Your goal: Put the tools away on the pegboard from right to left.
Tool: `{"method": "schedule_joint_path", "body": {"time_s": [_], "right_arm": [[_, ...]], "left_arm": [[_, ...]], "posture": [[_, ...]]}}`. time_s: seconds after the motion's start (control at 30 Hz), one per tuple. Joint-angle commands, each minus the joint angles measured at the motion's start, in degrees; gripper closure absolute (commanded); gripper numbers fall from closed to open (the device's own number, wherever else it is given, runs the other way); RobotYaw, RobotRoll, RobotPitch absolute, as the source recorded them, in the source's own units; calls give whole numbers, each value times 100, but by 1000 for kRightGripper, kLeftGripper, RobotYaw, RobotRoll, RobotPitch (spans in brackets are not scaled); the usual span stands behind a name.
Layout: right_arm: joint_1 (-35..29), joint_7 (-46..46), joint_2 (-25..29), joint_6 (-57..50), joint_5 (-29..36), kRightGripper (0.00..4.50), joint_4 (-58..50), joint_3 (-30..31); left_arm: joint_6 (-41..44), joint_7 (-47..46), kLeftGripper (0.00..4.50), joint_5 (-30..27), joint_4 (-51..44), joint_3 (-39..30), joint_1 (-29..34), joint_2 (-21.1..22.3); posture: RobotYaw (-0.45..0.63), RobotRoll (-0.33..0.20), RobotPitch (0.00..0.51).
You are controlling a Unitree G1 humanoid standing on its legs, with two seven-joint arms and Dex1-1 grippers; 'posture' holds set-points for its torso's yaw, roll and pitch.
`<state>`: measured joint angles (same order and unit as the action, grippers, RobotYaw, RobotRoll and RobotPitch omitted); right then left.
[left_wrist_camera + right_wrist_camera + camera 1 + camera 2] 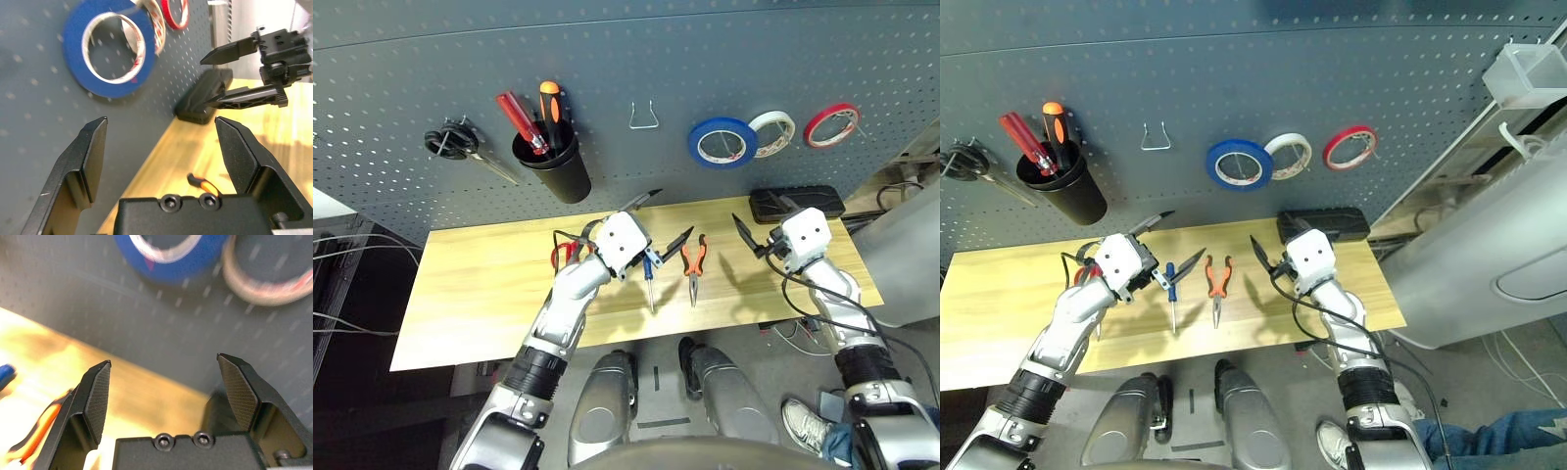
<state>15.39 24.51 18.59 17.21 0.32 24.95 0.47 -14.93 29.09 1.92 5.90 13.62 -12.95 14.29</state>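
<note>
The blue tape roll already hung on the dark perforated pegboard. The orange-and-black needle-nose pliers lay on the wooden desk, long axis toward the board, between both spread, empty hands, left hand nearer than right hand.

Dark grey-blue pegboard, dotted with rows of small pale holes. Blue tape roll, white tape roll, red tape roll. Black cup holder. Orange-and-black pliers. Blue-handled screwdriver. Light wooden bench; black case at far right corner.
</note>
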Motion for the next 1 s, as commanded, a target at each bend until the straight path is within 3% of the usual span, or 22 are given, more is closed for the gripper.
{"method": "schedule_joint_path", "body": {"time_s": [0.03, 0.4, 0.6, 1.0], "right_arm": [[68, 176, -144, -1038, 234, 29, 1, 60], [791, 0, -769, -4071, 636, 29, 81, -56], [1211, -433, -954, -4807, 751, 29, 342, -299], [1337, -856, -905, -5722, 746, 29, 265, -417]], "left_arm": [[250, 10, 0, 49, 75, 56, 128, -1], [1707, 260, 0, 97, 222, 173, 118, 160], [1731, 263, 0, 112, 249, 146, 123, 275], [1750, 258, 0, 126, -101, 275, 493, 286]], "posture": [[71, 0, 221], [105, 0, 260], [123, 0, 304], [134, 0, 365]]}}
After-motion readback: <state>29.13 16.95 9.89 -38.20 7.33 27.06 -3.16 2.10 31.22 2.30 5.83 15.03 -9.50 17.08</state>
